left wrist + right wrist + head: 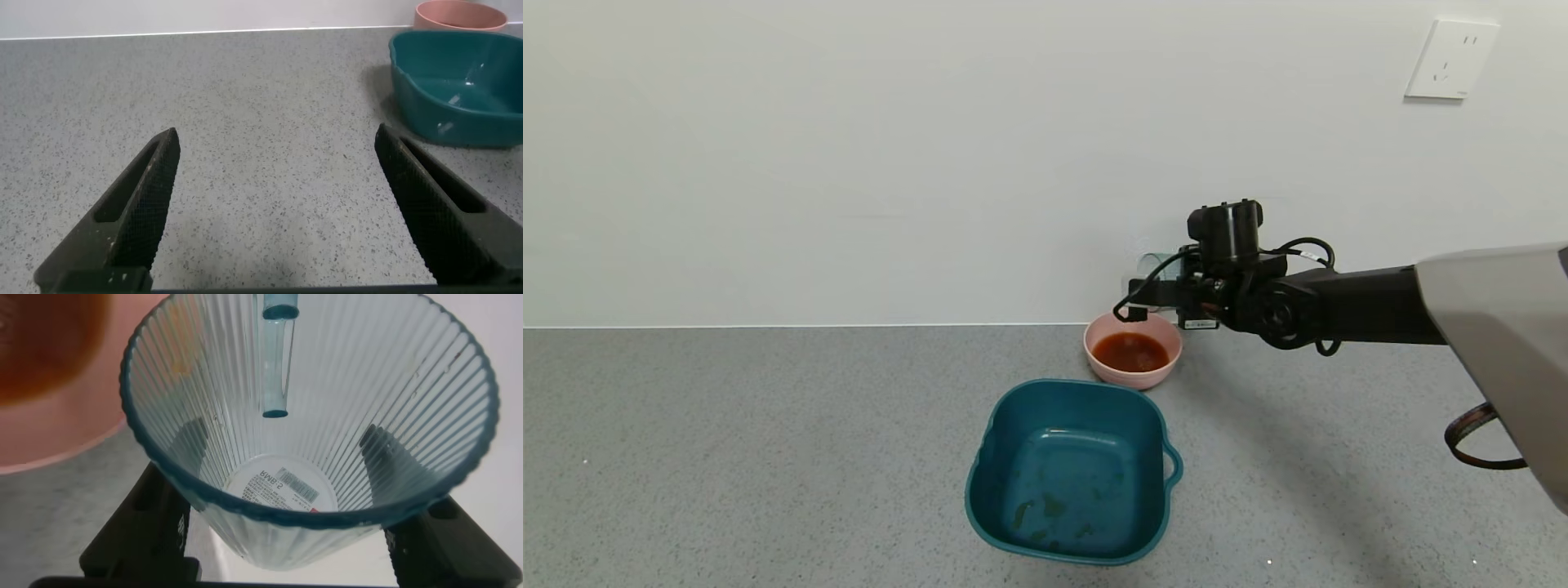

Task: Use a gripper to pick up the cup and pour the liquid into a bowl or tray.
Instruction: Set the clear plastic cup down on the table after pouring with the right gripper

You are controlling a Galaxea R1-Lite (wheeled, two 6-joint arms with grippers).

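- Head view: the right gripper (1168, 292) is held above the far rim of the pink bowl (1168, 339), with the cup (1153, 265) tipped over against the wall. The liquid (1129, 352) is seen pooled in the bowl, so the pour is judged finished or nearly so. The cup is largely hidden by the black wrist and cables, and its handle cannot be made out. The teal tray (992, 445) stands just in front of the bowl and is not being used.
- Left wrist view: the left gripper (278, 188) is parked well above the grey counter (245, 106), its fingers spread wide with nothing between them. Only part of the bowl's rim is visible beyond the tray.
- Right wrist view: the cup (310, 441) is seen mouth-on, clamped between the two fingers (155, 531), and appears empty apart from a faint orange trace. Next, the cup would need to be righted and set down clear of the bowl (49, 433).
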